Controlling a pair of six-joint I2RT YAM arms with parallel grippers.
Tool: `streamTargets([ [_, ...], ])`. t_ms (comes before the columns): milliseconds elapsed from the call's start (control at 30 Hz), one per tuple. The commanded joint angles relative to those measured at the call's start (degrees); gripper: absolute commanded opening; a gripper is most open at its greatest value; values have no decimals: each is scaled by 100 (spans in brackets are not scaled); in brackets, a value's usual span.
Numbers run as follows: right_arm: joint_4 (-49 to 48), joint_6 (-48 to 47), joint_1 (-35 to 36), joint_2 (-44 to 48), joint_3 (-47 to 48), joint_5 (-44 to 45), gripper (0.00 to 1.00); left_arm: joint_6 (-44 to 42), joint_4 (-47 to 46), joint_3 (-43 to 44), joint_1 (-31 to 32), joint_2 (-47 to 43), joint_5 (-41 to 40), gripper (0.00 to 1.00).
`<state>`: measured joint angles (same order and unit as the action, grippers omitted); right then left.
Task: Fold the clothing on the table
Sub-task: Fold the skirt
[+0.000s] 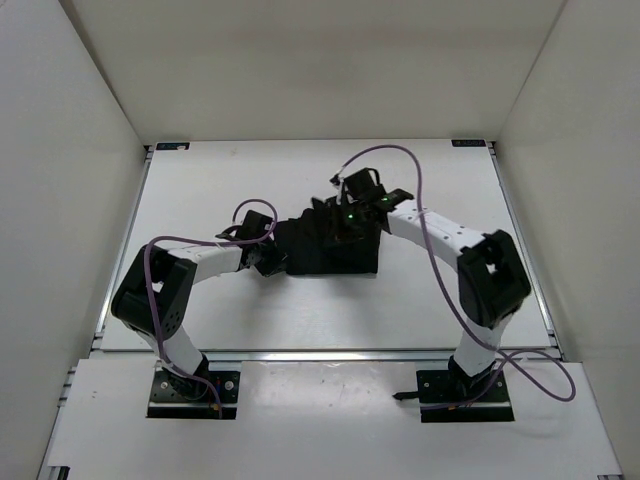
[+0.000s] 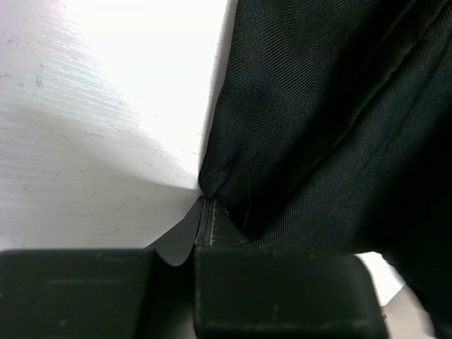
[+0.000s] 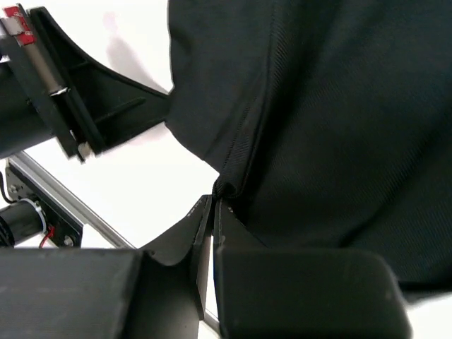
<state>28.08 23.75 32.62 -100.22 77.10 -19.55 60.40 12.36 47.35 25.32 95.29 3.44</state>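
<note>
The clothing is a black fabric bundle lying bunched in the middle of the white table. My left gripper is at the bundle's left edge. In the left wrist view my left gripper is shut, with a corner of the clothing pinched at its tips. My right gripper is above the middle of the bundle. In the right wrist view my right gripper is shut on a hemmed edge of the clothing, which hangs above the table.
White walls close in the table on the left, back and right. Metal rails run along its edges, and a rail shows in the right wrist view. Part of the other arm shows there too. Purple cables loop over both arms.
</note>
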Motion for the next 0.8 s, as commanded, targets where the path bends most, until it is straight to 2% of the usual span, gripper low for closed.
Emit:
streamTargets([
  [0, -286, 148, 331, -478, 734, -224, 0, -125, 21, -94, -1, -194, -116, 0],
  [133, -109, 226, 710, -1086, 1263, -557, 0, -186, -181, -375, -36, -291, -2, 0],
  [333, 5, 121, 728, -1614, 1781, -988, 0, -485, -330, -691, -150, -300, 322, 0],
  [467, 558, 139, 728, -2036, 2239, -1349, 0, -503, -568, -894, -220, -405, 394, 0],
  [533, 593, 121, 763, -2027, 2283, -1454, 6, -547, -585, -886, -317, -423, 525, 8],
  [567, 655, 78, 737, -2001, 2283, -1412, 13, -469, -594, -929, -361, -484, 595, 11],
  [633, 673, -1, 781, -1826, 2327, -1316, 26, -302, -690, -1034, -466, -624, 701, 25],
  [667, 690, -54, 807, -1808, 2344, -1193, 32, -231, -743, -1209, -536, -773, 806, 35],
  [733, 804, -54, 782, -1475, 2415, -1156, 49, 163, -1059, -1411, -695, -993, 947, 48],
  [767, 831, -54, 772, -1404, 2424, -1208, 53, 269, -1165, -1561, -800, -1168, 1113, 57],
])
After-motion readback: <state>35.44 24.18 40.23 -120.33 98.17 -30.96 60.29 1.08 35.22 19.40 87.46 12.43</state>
